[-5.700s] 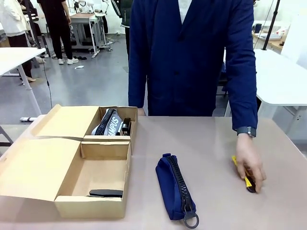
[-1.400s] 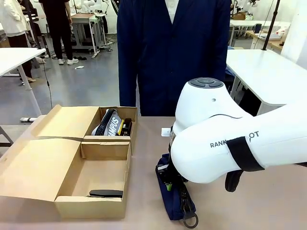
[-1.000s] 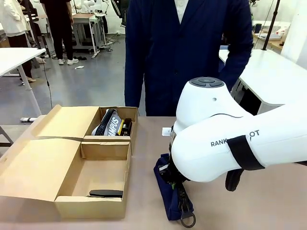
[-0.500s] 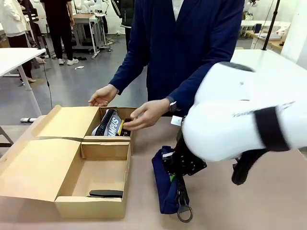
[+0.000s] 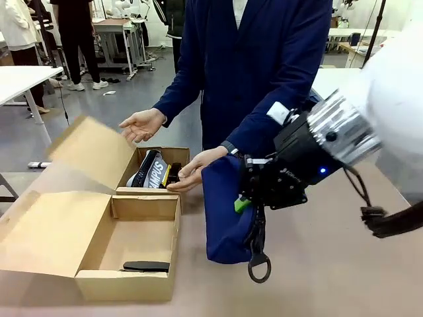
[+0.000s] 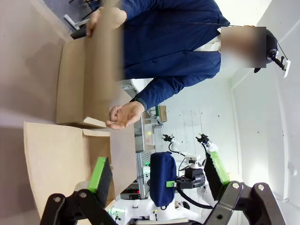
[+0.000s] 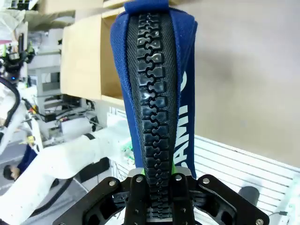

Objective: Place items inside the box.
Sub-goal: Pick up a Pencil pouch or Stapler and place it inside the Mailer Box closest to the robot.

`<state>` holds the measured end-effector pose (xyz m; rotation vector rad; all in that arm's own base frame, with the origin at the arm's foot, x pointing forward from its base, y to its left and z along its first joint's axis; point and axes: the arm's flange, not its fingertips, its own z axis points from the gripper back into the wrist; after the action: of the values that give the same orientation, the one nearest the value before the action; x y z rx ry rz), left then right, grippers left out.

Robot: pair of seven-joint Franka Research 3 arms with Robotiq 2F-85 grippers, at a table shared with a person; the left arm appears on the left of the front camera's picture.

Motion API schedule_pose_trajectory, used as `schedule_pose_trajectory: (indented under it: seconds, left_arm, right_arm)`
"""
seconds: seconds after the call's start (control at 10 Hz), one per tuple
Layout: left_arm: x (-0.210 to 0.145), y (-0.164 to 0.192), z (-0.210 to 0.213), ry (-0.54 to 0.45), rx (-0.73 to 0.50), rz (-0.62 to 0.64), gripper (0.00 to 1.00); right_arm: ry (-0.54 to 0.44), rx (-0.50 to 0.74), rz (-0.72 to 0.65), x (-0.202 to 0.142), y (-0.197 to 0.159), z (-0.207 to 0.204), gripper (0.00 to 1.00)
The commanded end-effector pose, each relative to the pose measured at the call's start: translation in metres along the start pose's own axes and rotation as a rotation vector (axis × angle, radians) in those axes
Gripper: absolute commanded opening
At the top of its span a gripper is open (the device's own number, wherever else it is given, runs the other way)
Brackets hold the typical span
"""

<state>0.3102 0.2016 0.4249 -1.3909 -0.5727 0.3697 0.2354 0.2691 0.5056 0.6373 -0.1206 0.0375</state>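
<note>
Navy zip pouch (image 5: 221,211) hangs clear of the bench (image 5: 330,277), ring pull (image 5: 259,269) down, clamped in right claw (image 5: 246,201). Black stapler (image 5: 145,266) lies flat in near compartment of open cardboard box (image 5: 125,285).

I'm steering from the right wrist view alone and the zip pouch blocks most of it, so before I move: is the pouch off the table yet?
Observer: Yes. In the front view the navy pouch hangs clear of the table from the right gripper, with its ring pull dangling lowest.
Operator: Anything between me and the boxes?
Observer: A person's hand is at the far box, at its near corner, close beside the pouch.
Operator: And the near box?
Observer: The near box is open, with a black stapler lying along its front wall.
</note>
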Motion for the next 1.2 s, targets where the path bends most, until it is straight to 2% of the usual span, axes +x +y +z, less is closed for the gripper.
schedule_pose_trajectory:
  seconds: [0.0, 0.1, 0.2, 0.5, 1.1]
  left_arm:
    - [-0.002, -0.001, 0.000, -0.006, -0.021, -0.019, 1.00]
    - [-0.002, -0.001, 0.000, -0.006, -0.021, -0.019, 1.00]
    - [-0.002, -0.001, 0.000, -0.006, -0.021, -0.019, 1.00]
    - [-0.002, -0.001, 0.000, -0.006, -0.021, -0.019, 1.00]
    - [-0.002, -0.001, 0.000, -0.006, -0.021, -0.019, 1.00]
  right_arm:
    - [0.004, -0.005, -0.004, 0.003, -0.001, -0.006, 0.08]
    - [0.036, -0.028, 0.010, 0.008, -0.007, -0.009, 0.08]
    - [0.018, -0.014, -0.051, 0.015, -0.006, -0.011, 0.08]
    - [0.017, -0.013, -0.110, 0.019, -0.013, -0.007, 0.08]
    - [0.037, -0.032, -0.116, 0.024, -0.012, -0.013, 0.08]
